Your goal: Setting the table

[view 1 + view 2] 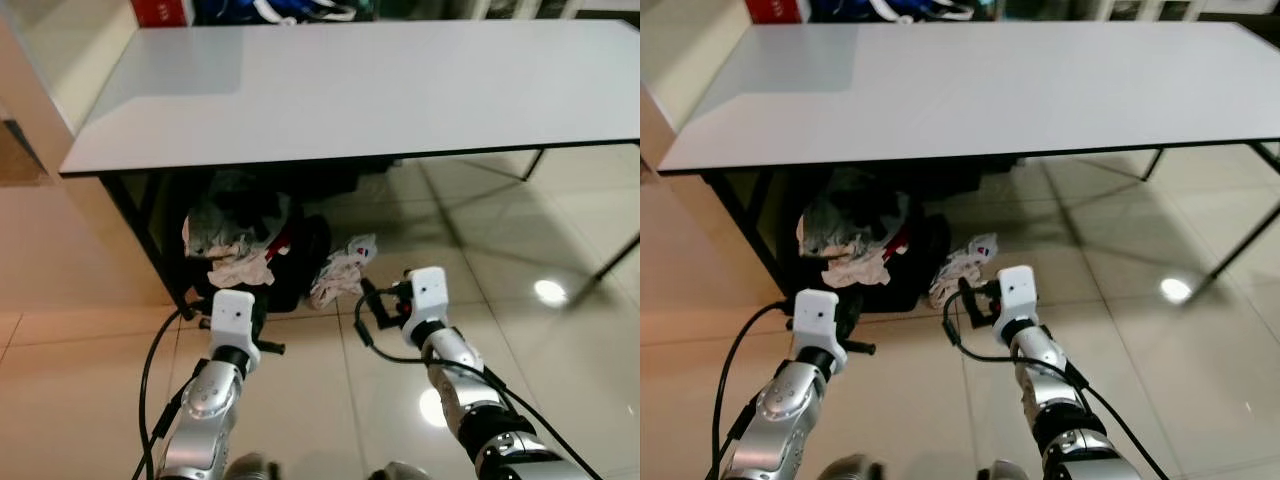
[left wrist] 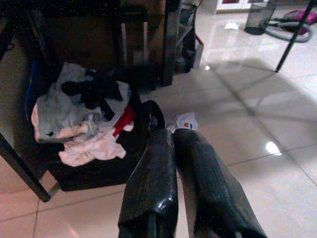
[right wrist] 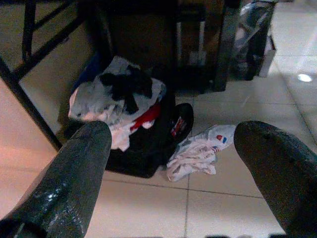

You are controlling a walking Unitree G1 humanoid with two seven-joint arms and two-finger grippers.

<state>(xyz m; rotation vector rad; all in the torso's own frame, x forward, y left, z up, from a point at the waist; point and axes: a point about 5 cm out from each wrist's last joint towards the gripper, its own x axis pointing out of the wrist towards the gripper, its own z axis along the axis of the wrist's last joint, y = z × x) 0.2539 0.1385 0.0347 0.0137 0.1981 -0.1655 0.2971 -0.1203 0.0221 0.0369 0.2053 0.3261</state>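
A long white table [image 1: 350, 90] stands before me with a bare top. Both my arms are held low in front of it, over the tiled floor. My left gripper [image 2: 172, 135] is shut, its two black fingers pressed together with nothing between them, and it aims at the pile under the table. My right gripper [image 3: 173, 131] is open with a wide gap between its fingers [image 3: 79, 163] and holds nothing. In the left eye view the right gripper [image 1: 374, 305] hangs just in front of a crumpled bag on the floor.
Under the table's left end sits a black bag [image 1: 295, 270] heaped with clothes [image 1: 225, 245]. A crumpled white plastic bag [image 1: 342, 275] lies on the tiles beside it. Black table legs [image 1: 140, 240] and a wall stand at the left. A red box [image 1: 160, 10] sits beyond the table's far edge.
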